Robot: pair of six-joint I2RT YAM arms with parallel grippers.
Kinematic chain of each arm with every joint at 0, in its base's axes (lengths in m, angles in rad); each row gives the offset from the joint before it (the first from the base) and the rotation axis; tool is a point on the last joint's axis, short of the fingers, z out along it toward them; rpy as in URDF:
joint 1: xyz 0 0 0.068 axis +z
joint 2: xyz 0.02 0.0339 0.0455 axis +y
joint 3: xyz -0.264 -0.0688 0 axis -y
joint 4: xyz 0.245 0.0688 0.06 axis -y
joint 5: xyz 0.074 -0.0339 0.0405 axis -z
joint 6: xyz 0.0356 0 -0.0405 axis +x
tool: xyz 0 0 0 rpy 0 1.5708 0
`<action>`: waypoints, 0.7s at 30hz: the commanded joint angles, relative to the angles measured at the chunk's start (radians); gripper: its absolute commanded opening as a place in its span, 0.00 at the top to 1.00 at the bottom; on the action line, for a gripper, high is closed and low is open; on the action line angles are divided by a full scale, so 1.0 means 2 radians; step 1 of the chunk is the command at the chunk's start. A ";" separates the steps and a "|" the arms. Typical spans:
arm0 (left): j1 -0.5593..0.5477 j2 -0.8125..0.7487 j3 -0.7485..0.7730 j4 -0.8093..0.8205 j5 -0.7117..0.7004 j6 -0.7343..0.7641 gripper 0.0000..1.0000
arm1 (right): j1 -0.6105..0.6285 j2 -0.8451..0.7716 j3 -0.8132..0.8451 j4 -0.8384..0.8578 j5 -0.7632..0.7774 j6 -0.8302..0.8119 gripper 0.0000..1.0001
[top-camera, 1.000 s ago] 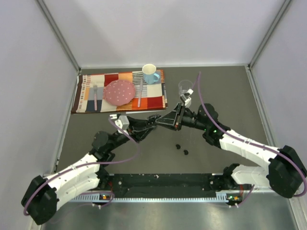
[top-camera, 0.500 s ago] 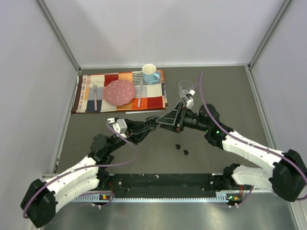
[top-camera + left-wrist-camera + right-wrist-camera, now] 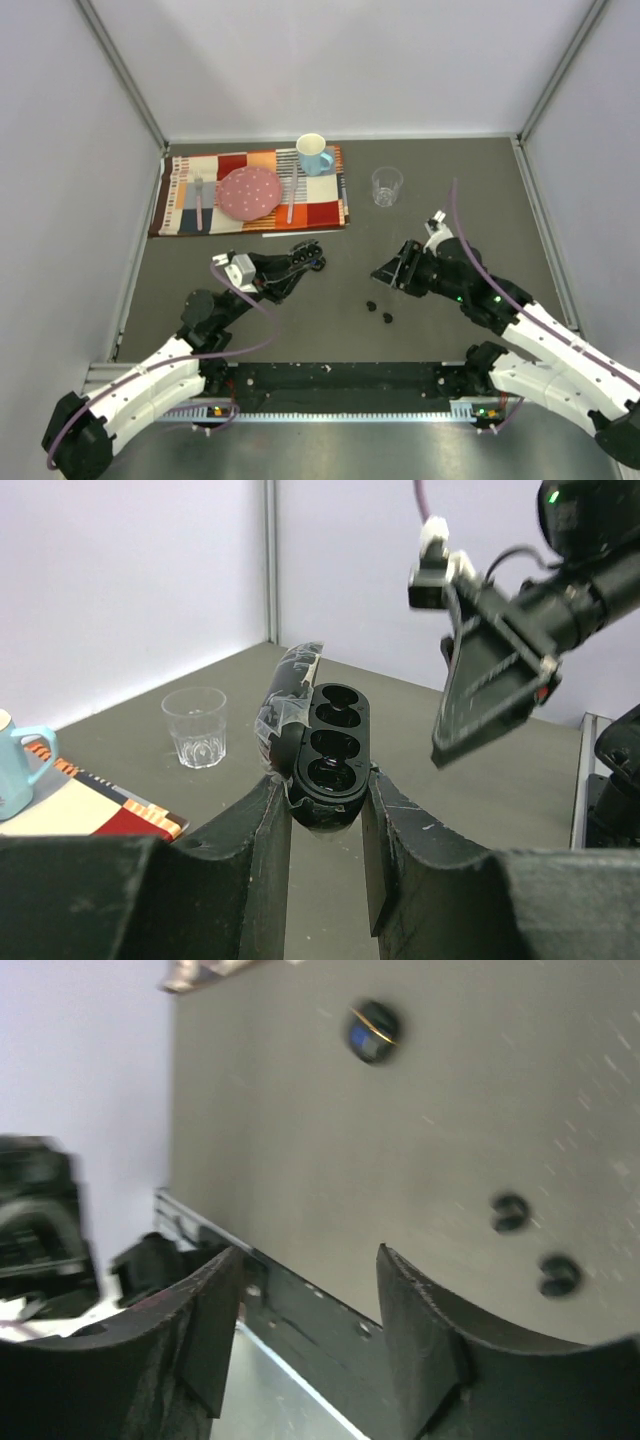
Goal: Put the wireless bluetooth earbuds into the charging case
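Two earbuds (image 3: 371,303) lie close together on the grey tabletop (image 3: 470,200), in the gap between the two arms, one a little nearer the arm bases than the other. The charging case (image 3: 325,742) is held up to their left and a little farther back. The left fingers (image 3: 326,798) are closed tight on its lower end. Its lid stands open to one side and its dark wells face the left wrist camera, though whether any well holds a bud cannot be told. The right fingers (image 3: 305,1260) stand apart with nothing between them, over the tabletop just beyond the earbuds. Farther back stand a clear glass (image 3: 386,185) and a patterned placemat (image 3: 330,205) carrying a pink plate (image 3: 250,192) and a blue mug (image 3: 314,155).
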 commanded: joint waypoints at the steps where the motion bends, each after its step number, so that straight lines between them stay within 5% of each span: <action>1: -0.001 -0.016 -0.001 -0.008 -0.008 0.009 1.00 | -0.004 0.018 -0.047 -0.107 0.022 -0.002 0.48; 7: -0.001 -0.025 -0.001 -0.018 -0.006 0.004 1.00 | -0.005 0.025 -0.100 -0.107 0.020 0.034 0.64; 21: -0.001 -0.015 0.003 -0.014 0.012 -0.006 1.00 | -0.038 0.085 -0.115 -0.069 0.028 0.012 0.74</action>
